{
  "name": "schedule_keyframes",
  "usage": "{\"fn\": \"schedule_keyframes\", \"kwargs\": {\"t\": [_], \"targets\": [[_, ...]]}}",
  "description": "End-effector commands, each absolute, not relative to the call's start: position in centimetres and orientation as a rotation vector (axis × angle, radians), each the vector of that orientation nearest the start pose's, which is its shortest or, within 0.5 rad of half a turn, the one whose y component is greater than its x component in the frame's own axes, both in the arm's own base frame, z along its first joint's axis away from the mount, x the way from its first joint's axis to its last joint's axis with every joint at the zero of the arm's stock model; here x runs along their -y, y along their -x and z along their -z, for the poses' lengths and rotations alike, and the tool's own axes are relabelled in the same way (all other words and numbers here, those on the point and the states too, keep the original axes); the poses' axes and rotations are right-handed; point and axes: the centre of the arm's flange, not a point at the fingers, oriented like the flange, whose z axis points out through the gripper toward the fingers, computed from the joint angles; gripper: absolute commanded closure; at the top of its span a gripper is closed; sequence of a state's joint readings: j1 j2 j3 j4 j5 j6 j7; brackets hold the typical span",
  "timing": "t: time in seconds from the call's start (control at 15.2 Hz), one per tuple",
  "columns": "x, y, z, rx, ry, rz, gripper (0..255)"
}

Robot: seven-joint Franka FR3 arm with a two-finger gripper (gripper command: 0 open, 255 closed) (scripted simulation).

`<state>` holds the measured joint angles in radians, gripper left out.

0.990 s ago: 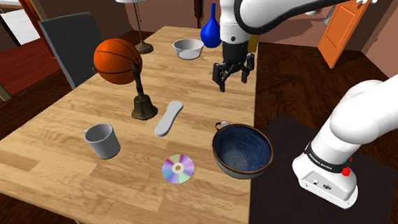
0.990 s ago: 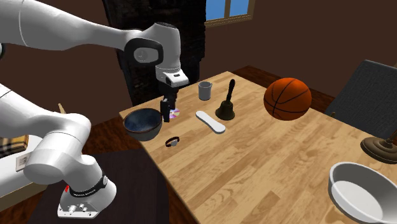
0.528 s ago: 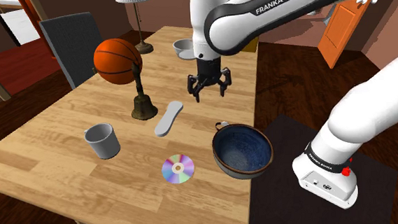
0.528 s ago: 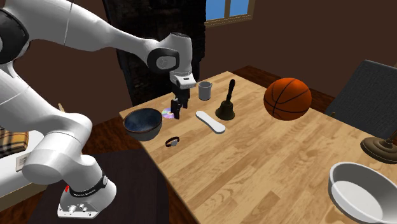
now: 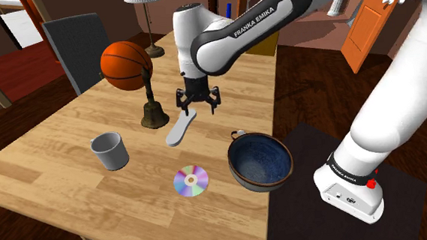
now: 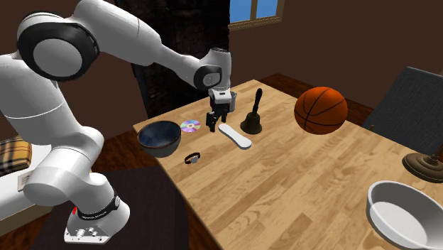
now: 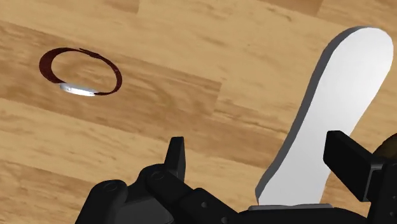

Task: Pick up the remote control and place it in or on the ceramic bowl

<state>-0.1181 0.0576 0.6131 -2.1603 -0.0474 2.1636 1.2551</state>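
Observation:
The remote control point(image 5: 181, 128) is a long white slab with a grey edge, lying flat on the wooden table between the bell and the bowl. My gripper point(image 5: 197, 101) hangs just over the remote's far end, fingers apart and open. In the wrist view the remote point(image 7: 337, 114) runs out from between the fingers, nearer one fingertip point(image 7: 347, 159) than the other; the gripper point(image 7: 261, 159) clasps nothing. From the second exterior view the gripper point(image 6: 214, 122) stands at the end of the remote point(image 6: 235, 136). The dark blue bowl point(image 5: 241, 174) sits near the table edge by the stand, also seen as bowl point(image 6: 158, 136).
A brass bell point(image 5: 154, 115), a basketball point(image 5: 126, 65) and a grey cup point(image 5: 110, 151) stand to the shoulder view's left of the remote. A disc point(image 5: 191, 180) lies near the bowl, a small dark bracelet point(image 7: 81, 73) beside it. A white bowl point(image 6: 405, 213) sits far off.
The arm has swung from near the table's edge toward the shoulder view's left and come down, bringing the open gripper over the remote's end. Nothing on the table has moved.

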Motion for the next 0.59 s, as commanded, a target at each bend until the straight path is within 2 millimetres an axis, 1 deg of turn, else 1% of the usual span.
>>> {"fn": "schedule_keyframes", "kwargs": {"t": [0.0,0.4,0.53], "targets": [[-26.4,-49.5,-35.8,-1.231,2.924,-0.027,0],[-28.8,-55.6,-32.3,-1.470,2.798,-0.001,0],[-28.7,-55.5,-31.3,-1.470,2.798,-0.001,0]]}}
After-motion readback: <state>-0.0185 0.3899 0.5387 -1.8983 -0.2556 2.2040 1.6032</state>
